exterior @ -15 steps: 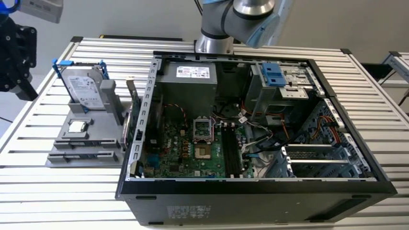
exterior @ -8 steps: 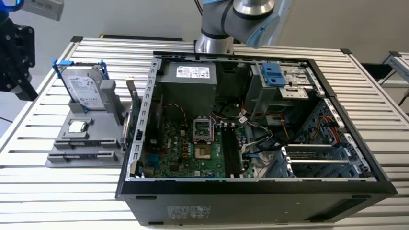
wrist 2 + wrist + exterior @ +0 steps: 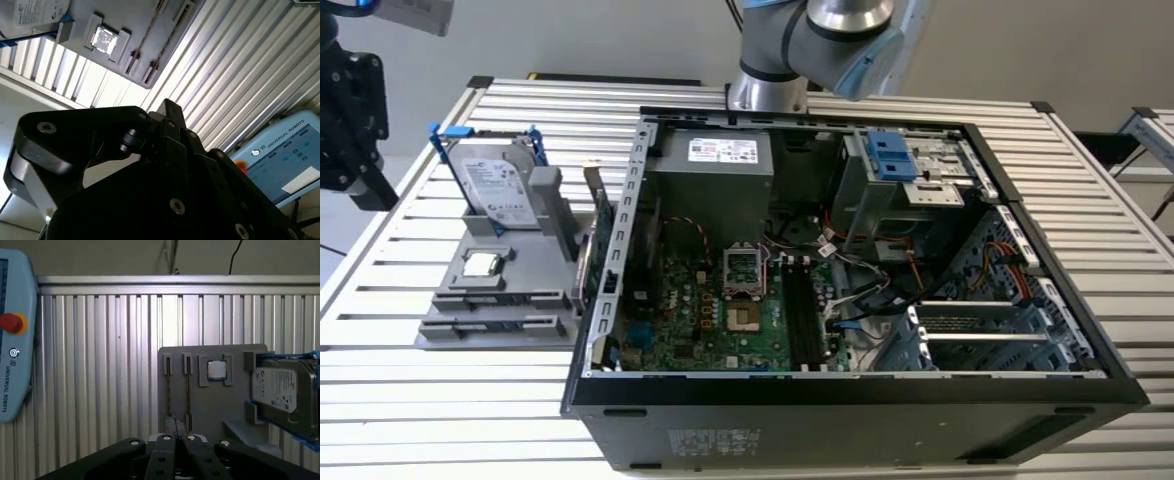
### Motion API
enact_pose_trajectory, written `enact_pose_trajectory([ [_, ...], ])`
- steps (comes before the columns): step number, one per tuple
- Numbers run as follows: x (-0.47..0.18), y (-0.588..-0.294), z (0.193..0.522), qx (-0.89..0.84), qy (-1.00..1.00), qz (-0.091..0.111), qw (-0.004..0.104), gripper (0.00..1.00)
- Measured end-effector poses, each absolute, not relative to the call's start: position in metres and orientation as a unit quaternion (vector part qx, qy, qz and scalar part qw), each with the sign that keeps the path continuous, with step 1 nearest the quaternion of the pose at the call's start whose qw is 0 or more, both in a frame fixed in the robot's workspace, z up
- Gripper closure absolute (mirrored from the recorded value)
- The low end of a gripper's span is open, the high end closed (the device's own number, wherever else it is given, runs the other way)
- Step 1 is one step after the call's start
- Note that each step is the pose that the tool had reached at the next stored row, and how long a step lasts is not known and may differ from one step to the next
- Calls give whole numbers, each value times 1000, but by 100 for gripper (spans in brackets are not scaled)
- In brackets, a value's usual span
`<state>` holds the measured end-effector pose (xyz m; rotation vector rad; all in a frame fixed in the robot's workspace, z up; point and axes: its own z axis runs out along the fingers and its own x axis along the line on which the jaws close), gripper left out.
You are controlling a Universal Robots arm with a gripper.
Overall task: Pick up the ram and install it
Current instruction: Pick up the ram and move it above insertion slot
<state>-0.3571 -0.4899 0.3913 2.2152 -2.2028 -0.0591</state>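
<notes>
Stock on bench: one open black computer case; one grey plastic holder; one silver hard drive; one square silver processor chip.

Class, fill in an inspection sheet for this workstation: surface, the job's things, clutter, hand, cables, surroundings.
Surface: ribbed aluminium table, carrying an open black computer case.
Job's things: thin ram stick, seemingly edge-on in the grey holder plate; not gripped.
Clutter: silver hard drive with blue clips; small square silver processor chip.
Hand: black robot hand, clear of the holder.
Cables: mixed-colour wire bundle inside the case.
Surroundings: pale blue teach pendant.
</notes>
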Motion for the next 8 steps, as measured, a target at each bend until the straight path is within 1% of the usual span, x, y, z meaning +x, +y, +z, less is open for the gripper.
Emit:
enact_pose_trajectory([
  [8, -357, -490, 391, 734, -679, -19, 9, 100],
])
